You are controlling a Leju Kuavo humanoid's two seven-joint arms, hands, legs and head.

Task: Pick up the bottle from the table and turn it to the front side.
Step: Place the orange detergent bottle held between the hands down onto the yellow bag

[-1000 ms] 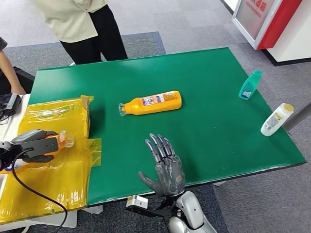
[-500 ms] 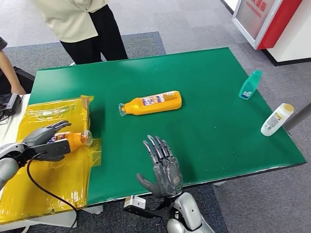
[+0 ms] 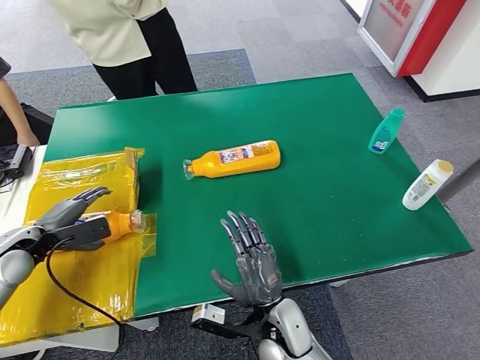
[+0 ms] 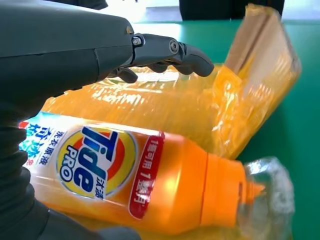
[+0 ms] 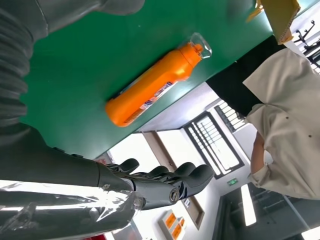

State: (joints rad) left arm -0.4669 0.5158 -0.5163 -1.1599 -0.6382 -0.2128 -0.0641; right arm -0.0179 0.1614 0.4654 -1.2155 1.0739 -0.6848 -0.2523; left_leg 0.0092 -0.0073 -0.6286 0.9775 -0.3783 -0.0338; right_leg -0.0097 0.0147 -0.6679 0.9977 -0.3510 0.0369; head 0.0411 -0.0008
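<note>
Bottle (image 3: 116,223) of orange Tide soap lies over the yellow plastic wrap (image 3: 85,277), released by the left hand (image 3: 73,217). With fingers so loose, it may slip while turning. Right hand (image 3: 252,259) is spread, holding nothing.

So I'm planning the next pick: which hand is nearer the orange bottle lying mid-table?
Right. The right hand hovers open just short of the orange bottle; the left hand is far off over the yellow bag.
</note>
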